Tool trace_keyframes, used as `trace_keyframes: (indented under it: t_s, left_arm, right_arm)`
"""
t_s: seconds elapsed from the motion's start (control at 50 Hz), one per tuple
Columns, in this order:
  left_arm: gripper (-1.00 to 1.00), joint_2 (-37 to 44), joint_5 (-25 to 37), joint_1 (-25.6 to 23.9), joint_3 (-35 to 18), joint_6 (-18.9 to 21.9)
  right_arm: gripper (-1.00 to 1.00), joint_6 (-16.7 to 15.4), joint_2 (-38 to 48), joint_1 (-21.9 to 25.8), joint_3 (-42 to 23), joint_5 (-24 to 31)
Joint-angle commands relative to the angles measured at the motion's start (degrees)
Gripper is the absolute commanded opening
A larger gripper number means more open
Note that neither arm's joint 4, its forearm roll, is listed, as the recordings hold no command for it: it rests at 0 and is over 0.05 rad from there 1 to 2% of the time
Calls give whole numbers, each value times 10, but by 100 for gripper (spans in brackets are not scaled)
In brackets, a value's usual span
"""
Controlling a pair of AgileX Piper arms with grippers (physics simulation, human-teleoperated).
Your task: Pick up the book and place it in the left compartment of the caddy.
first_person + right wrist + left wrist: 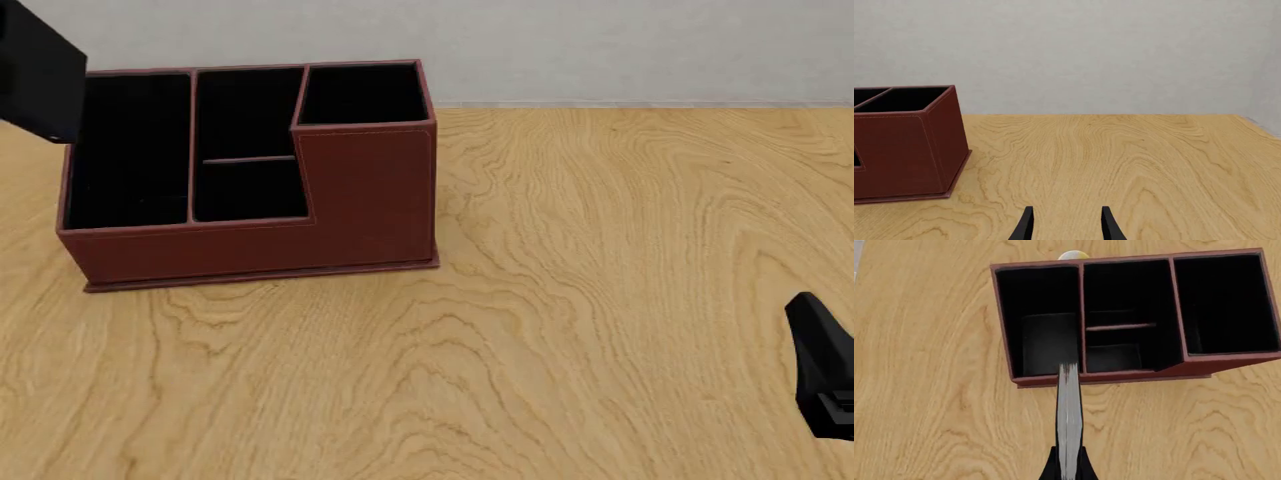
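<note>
My left gripper (1068,466) is shut on the book (1069,410) and holds it on edge, with the grey-white page edge facing the wrist camera. The book's tip is over the near wall of the caddy (1121,376), at the left compartment (1044,315), which has nothing in it. In the front view the book's black cover (40,70) shows at the top left, above the left compartment (127,150) of the caddy (267,240); the left gripper itself is out of that view. My right gripper (1067,222) is open and empty, low at the right (821,360).
The two short middle sections (247,150) and the raised square section (363,95) are empty. A small pale yellow round thing (1073,255) peeks out behind the caddy's far wall. A grey wall (1087,50) bounds the table's far edge.
</note>
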Motion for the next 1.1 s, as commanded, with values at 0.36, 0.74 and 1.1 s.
trace_keyframes:
  t_s: [0.36, 0.74, 1.1]
  left_arm:
    - [-100, 69, -4, 19, -40, 21]
    - [-100, 109, -46, 21, -29, 19]
    - [-100, 139, -77, 23, -19, 23]
  right_arm:
    - [100, 0, -2, 0, 1, 1]
    - [100, 0, -2, 0, 1, 1]
    - [100, 0, -2, 0, 1, 1]
